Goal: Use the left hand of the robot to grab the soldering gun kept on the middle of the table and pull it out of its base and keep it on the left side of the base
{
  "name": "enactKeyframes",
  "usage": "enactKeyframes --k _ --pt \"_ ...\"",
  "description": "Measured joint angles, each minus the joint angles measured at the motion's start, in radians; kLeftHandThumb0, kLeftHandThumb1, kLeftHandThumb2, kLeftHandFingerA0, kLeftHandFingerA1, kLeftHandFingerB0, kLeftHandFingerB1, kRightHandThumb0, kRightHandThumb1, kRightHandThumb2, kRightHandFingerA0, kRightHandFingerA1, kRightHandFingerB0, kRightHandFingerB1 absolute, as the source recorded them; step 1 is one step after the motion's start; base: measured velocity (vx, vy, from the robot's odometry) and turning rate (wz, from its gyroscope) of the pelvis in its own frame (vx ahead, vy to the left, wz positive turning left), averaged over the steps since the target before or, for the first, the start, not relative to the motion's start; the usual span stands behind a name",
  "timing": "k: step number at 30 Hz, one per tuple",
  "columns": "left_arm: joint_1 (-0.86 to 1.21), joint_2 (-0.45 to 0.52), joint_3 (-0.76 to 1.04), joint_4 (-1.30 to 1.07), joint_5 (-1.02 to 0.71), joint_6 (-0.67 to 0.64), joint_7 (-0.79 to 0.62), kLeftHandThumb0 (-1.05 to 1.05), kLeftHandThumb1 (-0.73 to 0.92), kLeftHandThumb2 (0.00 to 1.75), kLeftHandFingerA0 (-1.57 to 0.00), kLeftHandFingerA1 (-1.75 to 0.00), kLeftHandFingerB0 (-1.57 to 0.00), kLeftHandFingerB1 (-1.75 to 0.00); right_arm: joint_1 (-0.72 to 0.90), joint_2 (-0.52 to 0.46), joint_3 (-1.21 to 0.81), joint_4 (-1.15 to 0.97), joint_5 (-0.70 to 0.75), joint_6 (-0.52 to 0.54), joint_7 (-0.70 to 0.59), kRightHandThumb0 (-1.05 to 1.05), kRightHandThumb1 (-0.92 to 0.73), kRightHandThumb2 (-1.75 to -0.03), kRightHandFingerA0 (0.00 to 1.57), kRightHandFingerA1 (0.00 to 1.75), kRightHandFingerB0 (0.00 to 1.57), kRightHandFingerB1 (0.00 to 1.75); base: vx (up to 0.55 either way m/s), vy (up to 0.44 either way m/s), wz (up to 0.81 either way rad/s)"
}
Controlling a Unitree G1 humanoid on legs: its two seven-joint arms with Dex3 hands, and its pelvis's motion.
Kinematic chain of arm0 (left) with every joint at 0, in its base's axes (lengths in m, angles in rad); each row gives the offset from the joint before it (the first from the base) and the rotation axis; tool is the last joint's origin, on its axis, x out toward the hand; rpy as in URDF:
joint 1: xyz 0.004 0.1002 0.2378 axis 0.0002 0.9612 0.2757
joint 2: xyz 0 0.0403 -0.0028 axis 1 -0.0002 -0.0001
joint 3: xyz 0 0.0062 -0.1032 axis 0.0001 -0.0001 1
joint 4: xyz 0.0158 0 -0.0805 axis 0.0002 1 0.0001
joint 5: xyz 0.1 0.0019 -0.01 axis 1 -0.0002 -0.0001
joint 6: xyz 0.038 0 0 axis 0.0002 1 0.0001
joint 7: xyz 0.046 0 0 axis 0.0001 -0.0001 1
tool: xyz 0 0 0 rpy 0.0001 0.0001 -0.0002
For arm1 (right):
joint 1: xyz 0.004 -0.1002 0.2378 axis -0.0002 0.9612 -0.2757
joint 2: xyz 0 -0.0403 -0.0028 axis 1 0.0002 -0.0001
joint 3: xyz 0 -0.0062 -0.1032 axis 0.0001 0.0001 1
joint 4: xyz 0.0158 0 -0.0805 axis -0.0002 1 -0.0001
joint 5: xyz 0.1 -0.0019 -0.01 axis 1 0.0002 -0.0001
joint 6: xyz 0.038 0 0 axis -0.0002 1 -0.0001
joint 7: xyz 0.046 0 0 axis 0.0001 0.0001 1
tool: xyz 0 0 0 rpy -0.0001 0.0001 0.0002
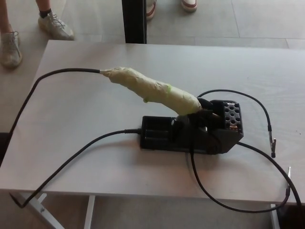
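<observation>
The soldering gun [152, 89] is a long handle wrapped in pale green tape. It lies at a slant in the middle of the table, its tip end resting in the black base [190, 131] and its rear end raised toward the upper left. A black cable [52, 76] leaves the rear end and runs off the table's left edge. Neither of my hands shows in the head view.
The light grey table [86, 119] carries more black cables: one [81, 152] from the base's left end to the front left, another [224, 200] looping over the front right edge with clips [273, 147]. People's feet in shoes [55, 26] stand beyond the far edge.
</observation>
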Motion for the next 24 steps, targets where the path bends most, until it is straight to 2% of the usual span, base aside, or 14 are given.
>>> enactKeyframes --k 2,3,4,5,6,7,9,12,19,20,21,22,23,24 --pt "-0.01 0.001 0.031 -0.06 -0.022 0.023 0.005 -0.58 0.7 0.6 -0.69 -0.91 -0.59 -0.71 -0.009 -0.015 -0.029 0.024 0.02 -0.005 0.017 -1.04 -0.46 -1.22 0.94 1.15 0.04 0.89 0.0 0.0 0.0" --pt "-0.026 0.003 0.039 -0.093 -0.028 0.034 0.011 -0.58 0.68 0.6 -0.72 -0.89 -0.62 -0.69 -0.012 -0.021 -0.035 0.034 0.026 -0.01 0.023 -1.05 -0.56 -0.88 0.97 1.27 0.0 1.46 0.0 0.0 0.07" --pt "-0.046 0.003 0.045 -0.122 -0.034 0.042 0.015 -0.6 0.66 0.6 -0.73 -0.83 -0.64 -0.65 -0.015 -0.023 -0.039 0.041 0.03 -0.013 0.028 -1.05 -0.6 -0.81 0.99 1.28 0.0 1.42 0.0 0.0 0.0" --pt "-0.071 0.004 0.05 -0.153 -0.042 0.048 0.02 -0.62 0.67 0.59 -0.76 -0.81 -0.68 -0.61 -0.02 -0.023 -0.042 0.046 0.036 -0.016 0.034 -1.04 -0.45 -1.22 0.93 1.14 0.07 0.92 0.0 0.0 0.0" --pt "-0.104 0.006 0.048 -0.192 -0.047 0.054 0.024 -0.67 0.5 0.91 -0.67 -0.81 -0.57 -0.69 -0.023 -0.023 -0.044 0.051 0.041 -0.019 0.038 -1.05 -0.61 -0.8 0.97 1.29 0.0 1.43 0.0 0.0 0.0" --pt "-0.129 0.01 0.042 -0.221 -0.049 0.056 0.025 -0.67 0.68 0.6 -0.68 -0.7 -0.62 -0.53 -0.025 -0.023 -0.044 0.054 0.044 -0.021 0.04 -1.05 -0.61 -0.8 0.97 1.29 0.0 1.42 0.0 0.0 0.0" --pt "-0.181 0.023 0.017 -0.288 -0.049 0.058 0.024 -0.67 0.68 0.6 -0.68 -0.7 -0.62 -0.53 -0.029 -0.023 -0.044 0.058 0.048 -0.023 0.045 -1.05 -0.61 -0.8 0.97 1.29 0.0 1.42 0.0 0.0 0.0" --pt "-0.256 0.036 -0.028 -0.396 -0.048 0.063 0.024 -0.42 0.75 0.61 -0.49 -0.46 -0.41 -0.39 -0.028 -0.023 -0.044 0.063 0.051 -0.024 0.049 -1.05 -0.62 -0.77 1.01 1.26 0.0 1.41 0.0 0.0 0.0" --pt "-0.444 0.073 -0.178 -0.635 -0.042 0.099 -0.004 -0.38 0.73 0.62 -0.42 -0.59 -0.37 -0.46 -0.022 -0.023 -0.043 0.078 0.054 -0.024 0.055 -1.05 -0.61 -0.8 1.0 1.26 0.0 1.41 0.0 0.0 0.0" --pt "-0.472 0.08 -0.203 -0.662 -0.041 0.104 -0.01 -0.41 0.72 0.6 -0.46 -0.58 -0.37 -0.45 -0.021 -0.023 -0.042 0.078 0.055 -0.025 0.056 -1.04 -0.47 -1.23 0.97 1.15 0.02 0.88 0.0 0.0 0.0" --pt "-0.512 0.092 -0.238 -0.699 -0.039 0.115 -0.019 -0.42 0.72 0.6 -0.47 -0.57 -0.37 -0.44 -0.02 -0.023 -0.041 0.078 0.055 -0.027 0.057 -1.04 -0.46 -1.22 0.93 1.13 0.04 0.89 0.0 0.0 0.0" --pt "-0.555 0.105 -0.278 -0.732 -0.037 0.125 -0.03 -0.44 0.7 0.6 -0.47 -0.59 -0.4 -0.46 -0.019 -0.023 -0.04 0.078 0.056 -0.028 0.058 -1.05 -0.63 -0.74 0.99 1.24 0.0 1.39 0.0 0.0 0.0" --pt "-0.591 0.111 -0.312 -0.754 -0.036 0.131 -0.039 -0.45 0.71 0.59 -0.46 -0.58 -0.4 -0.44 -0.017 -0.023 -0.04 0.079 0.057 -0.029 0.058 -1.05 -0.63 -0.74 1.01 1.22 0.03 1.39 0.0 0.0 0.0" --pt "-0.62 0.113 -0.339 -0.769 -0.034 0.135 -0.046 -0.45 0.71 0.59 -0.48 -0.58 -0.41 -0.45 -0.017 -0.023 -0.039 0.081 0.057 -0.03 0.059 -1.04 -0.45 -1.2 0.93 1.12 0.11 0.94 0.0 0.0 0.0"
